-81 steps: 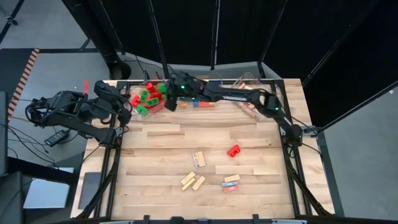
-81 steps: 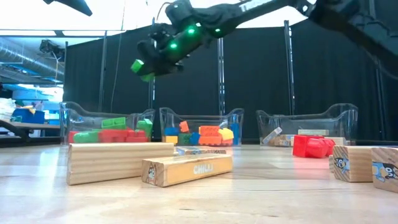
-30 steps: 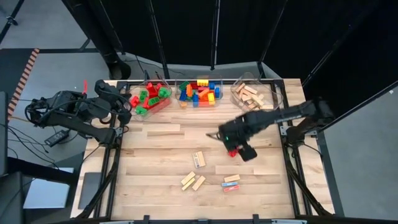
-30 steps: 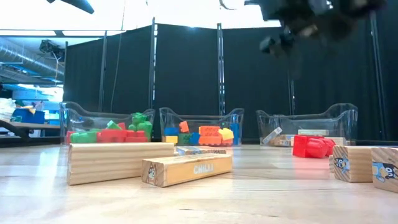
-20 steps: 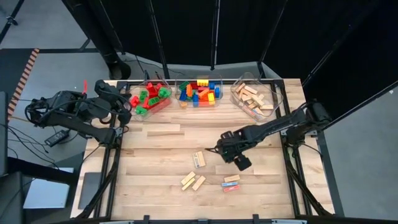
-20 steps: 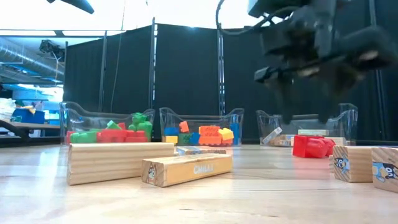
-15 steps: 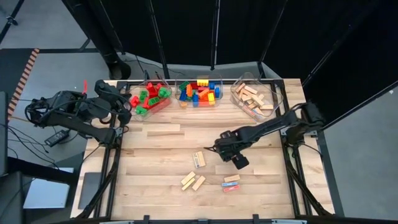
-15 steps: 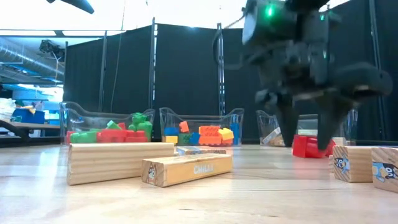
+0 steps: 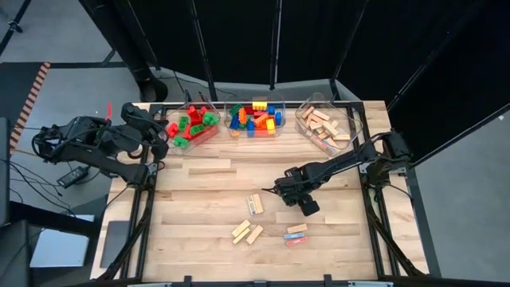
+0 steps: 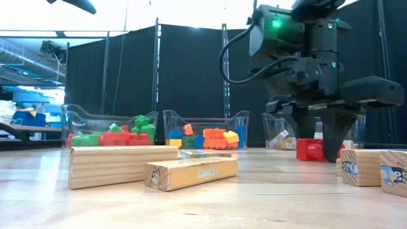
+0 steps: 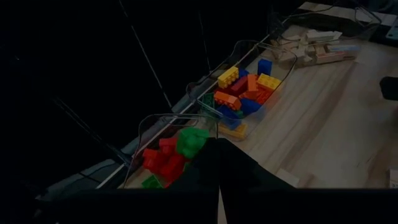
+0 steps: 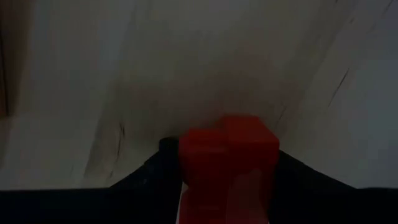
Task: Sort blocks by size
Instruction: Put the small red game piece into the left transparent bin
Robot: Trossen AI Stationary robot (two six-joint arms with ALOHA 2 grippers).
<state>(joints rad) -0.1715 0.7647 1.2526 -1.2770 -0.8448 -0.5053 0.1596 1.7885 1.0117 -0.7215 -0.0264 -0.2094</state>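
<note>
The right pincer [image 10: 316, 151] straddles (grip uncertain) the red brick [image 12: 227, 163] — its long axis unclear.

Wrist views dim; low view backlit overhead.

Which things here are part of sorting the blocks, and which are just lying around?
Job: red brick between the right gripper fingers; loose wooden bars; three clear bins holding sorted blocks.

Lying about: black handheld device and cables off the table; idle left gripper.

three clear bins [image 9: 255, 119], two arms [image 9: 335, 166], many blocks [image 9: 253, 204]
</note>
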